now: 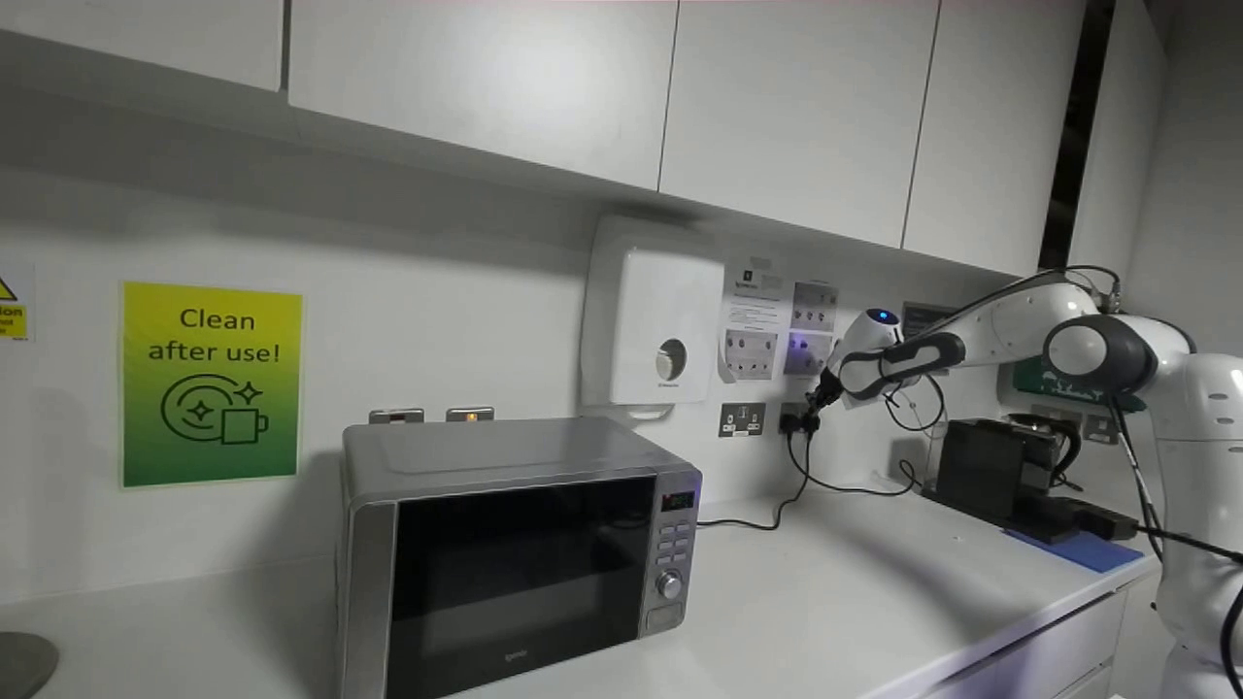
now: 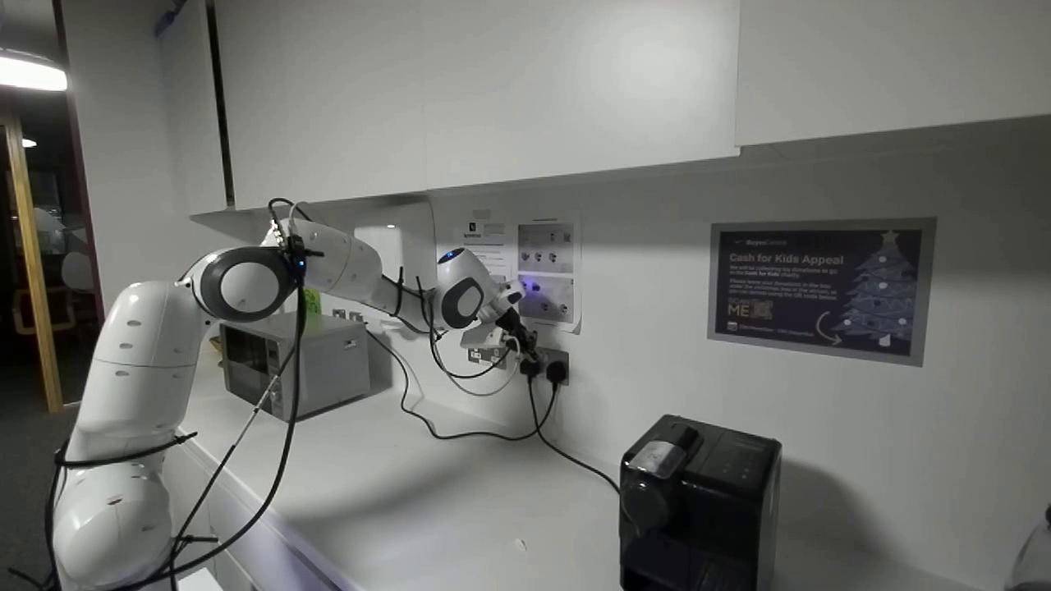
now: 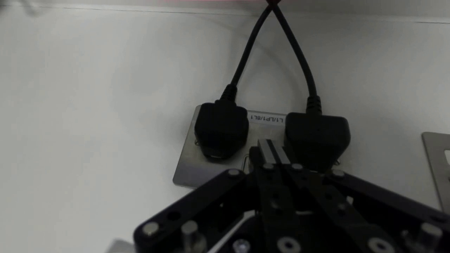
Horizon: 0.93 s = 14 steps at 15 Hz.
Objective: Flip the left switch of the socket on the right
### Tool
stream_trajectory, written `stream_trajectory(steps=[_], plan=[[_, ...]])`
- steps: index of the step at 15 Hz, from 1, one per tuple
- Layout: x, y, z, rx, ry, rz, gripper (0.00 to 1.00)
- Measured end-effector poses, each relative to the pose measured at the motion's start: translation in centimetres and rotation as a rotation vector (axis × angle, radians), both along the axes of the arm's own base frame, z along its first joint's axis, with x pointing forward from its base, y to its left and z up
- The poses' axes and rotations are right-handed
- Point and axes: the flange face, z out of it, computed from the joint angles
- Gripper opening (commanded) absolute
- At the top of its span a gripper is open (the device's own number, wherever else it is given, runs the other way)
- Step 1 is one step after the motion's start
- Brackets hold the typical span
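Note:
The socket is a metal-grey wall plate (image 3: 197, 172) with two black plugs, seen upside down in the wrist view. It (image 2: 563, 359) also shows in both exterior views, partly covered by plugs and gripper (image 1: 794, 409). My gripper (image 3: 274, 151) is shut, its fingertips together with only a thin dark line between them and nothing held. The tips are in front of the plate, between the left plug (image 3: 221, 128) and the right plug (image 3: 316, 137) of the picture. A switch outline (image 3: 246, 163) shows beside the fingers; the rest of the switches is hidden. I cannot tell whether the tips touch the plate.
A matching socket plate (image 1: 742, 419) is nearer the white wall box (image 1: 651, 311); its edge shows in the wrist view (image 3: 434, 158). Black cables (image 1: 802, 476) hang to the counter. A microwave (image 1: 524, 553) and a black coffee machine (image 2: 698, 501) stand on the counter. Cupboards (image 1: 796, 116) overhang.

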Motion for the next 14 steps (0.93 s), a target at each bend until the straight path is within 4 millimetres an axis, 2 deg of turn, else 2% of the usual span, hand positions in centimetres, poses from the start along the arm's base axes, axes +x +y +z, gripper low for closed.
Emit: stream_trajectory(steps=[14], plan=[[1.8, 0.2, -0.7, 0.007, -0.008, 0.006, 0.00]])
